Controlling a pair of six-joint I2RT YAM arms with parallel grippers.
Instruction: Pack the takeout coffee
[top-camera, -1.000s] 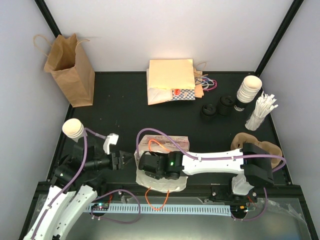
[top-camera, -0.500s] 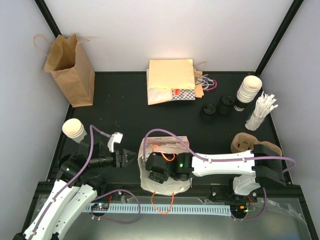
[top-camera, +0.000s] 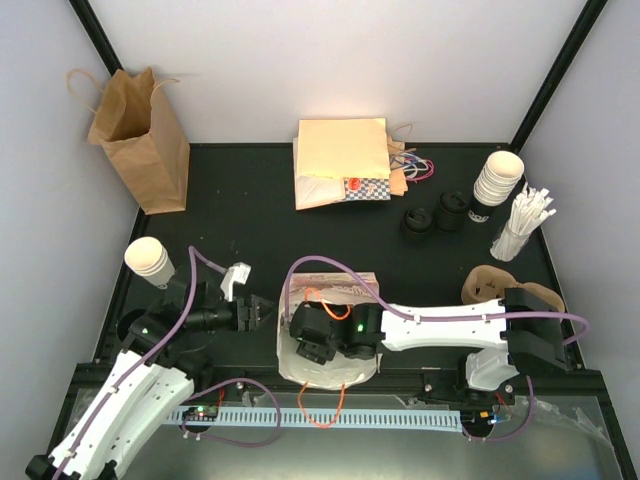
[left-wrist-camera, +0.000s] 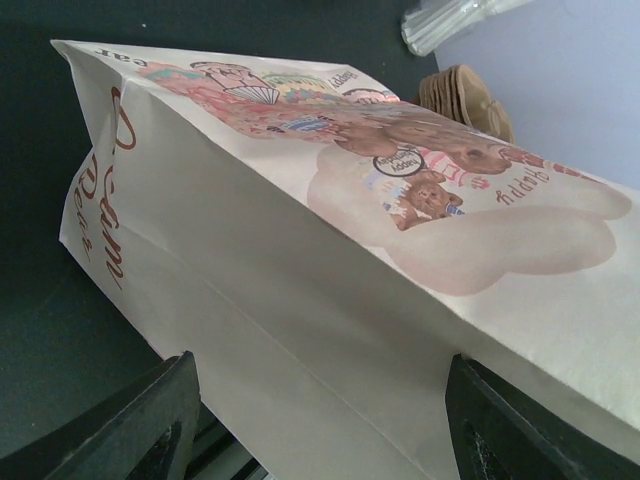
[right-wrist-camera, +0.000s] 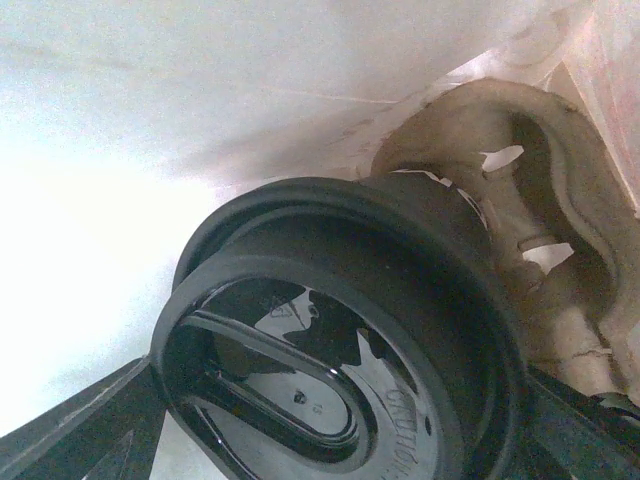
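Now the takeout coffee (right-wrist-camera: 340, 360) sits inside the printed white paper bag (left-wrist-camera: 300, 290), glossy black lid showing between the right claw's (right-wrist-camera: 335, 435) wide-spread fingers; grip unclear. The left claw (top-camera: 252, 314) stands open beside the bag.

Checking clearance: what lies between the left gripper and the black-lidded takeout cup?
The printed white paper bag's wall, shown in left wrist view; the cup sits inside.

Layout around the printed bag (top-camera: 355, 283), which lay at the near edge of the table (top-camera: 250, 200).
The takeout coffee (right-wrist-camera: 340, 330) sat inside the printed bag. A cup stack (top-camera: 148, 258) stood left of it, with the brown bag (top-camera: 140, 145) farther left and behind. A pile of flat bags (top-camera: 340, 160) lay straight behind it. Loose lids (top-camera: 430, 218) were behind-right, with stacked cups (top-camera: 497, 180) and straws (top-camera: 520, 225) farther right. Cup carriers (top-camera: 488, 285) lay to its right.
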